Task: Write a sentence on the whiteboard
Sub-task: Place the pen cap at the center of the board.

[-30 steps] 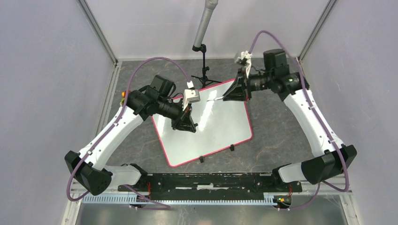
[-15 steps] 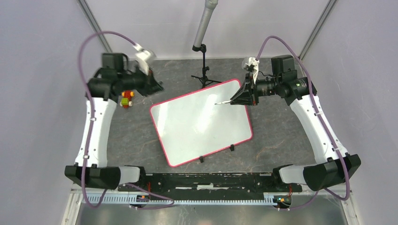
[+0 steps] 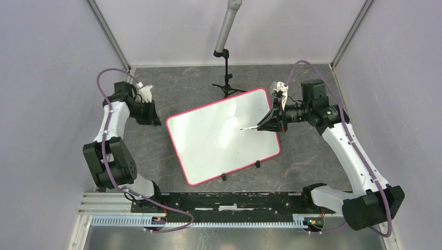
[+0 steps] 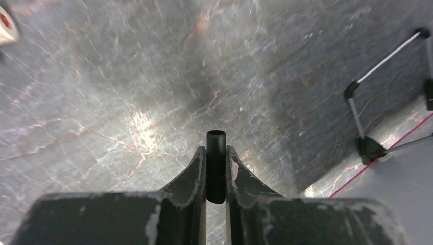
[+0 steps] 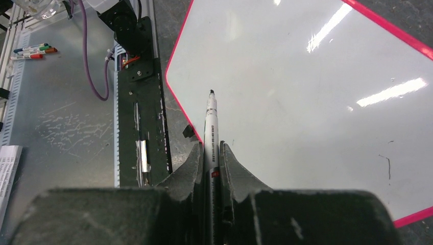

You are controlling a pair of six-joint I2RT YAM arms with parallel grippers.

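Near edge: the rail [image 3: 229, 200] with the arm bases sits clear of the whiteboard's near rim, with bare tabletop [image 3: 307, 151] between them.

Whiteboard [image 3: 219, 151]: lies flat and skewed, its two black clips [image 3: 257, 164] on the near rim. No sentence on it yet. All you have is one short stray stroke [image 5: 388, 166] near the rim.

What changed: a second ago your left gripper [image 4: 215, 153] was over the whiteboard, clear of the marker. It has since swung off past the left rim and folded back. It now sits over stone, well apart from the whiteboard, fingers pinched on a short black tube [image 4: 215, 168], likely the cap. My read: the marker is uncapped, the surface is free, and writing can begin.

Right gripper [image 5: 210, 148]: fingers pinched on the marker [image 5: 211, 122]. The bare tip points out over the whiteboard's right half. It hovers well above the surface.

Room: the whole white face is open leftward from the tip. Mind the pink rim close beside the right gripper.

Far: the tripod [image 3: 228, 86] stands just beyond the far rim, so keep long strokes short of it.
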